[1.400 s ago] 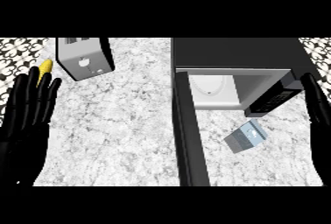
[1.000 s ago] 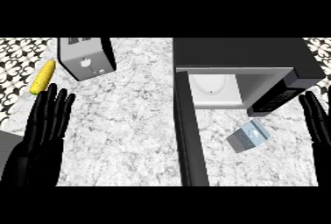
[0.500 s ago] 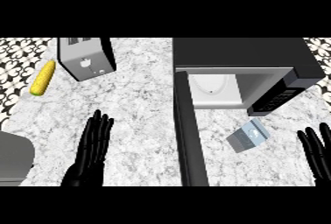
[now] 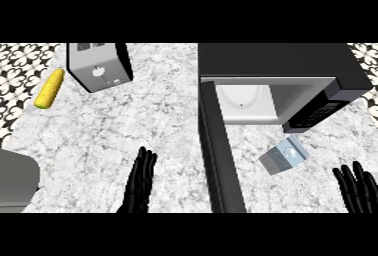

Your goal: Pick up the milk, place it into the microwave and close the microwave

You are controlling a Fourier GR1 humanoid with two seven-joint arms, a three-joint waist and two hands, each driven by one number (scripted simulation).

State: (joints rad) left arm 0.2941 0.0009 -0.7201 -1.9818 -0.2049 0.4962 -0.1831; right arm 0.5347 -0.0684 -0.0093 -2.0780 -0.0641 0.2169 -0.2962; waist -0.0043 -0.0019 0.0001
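Note:
The milk (image 4: 283, 156) is a small pale blue-grey carton lying on the marble counter in front of the microwave (image 4: 280, 65). The microwave is black, its door (image 4: 218, 155) swung open toward me, with a white plate (image 4: 244, 96) inside the cavity. My right hand (image 4: 357, 190) shows at the lower right edge, fingers straight and spread, to the right of the carton and below it, apart from it. My left hand (image 4: 139, 184) is open at the lower middle, left of the door, fingers together pointing up.
A silver toaster (image 4: 99, 66) stands at the back left. A yellow corn cob (image 4: 50, 89) lies left of it near the patterned floor. A grey object (image 4: 15, 180) shows at the lower left edge.
Both hands have slid down toward the lower edge. The left hand also moved right, away from the corn. The milk has not moved.

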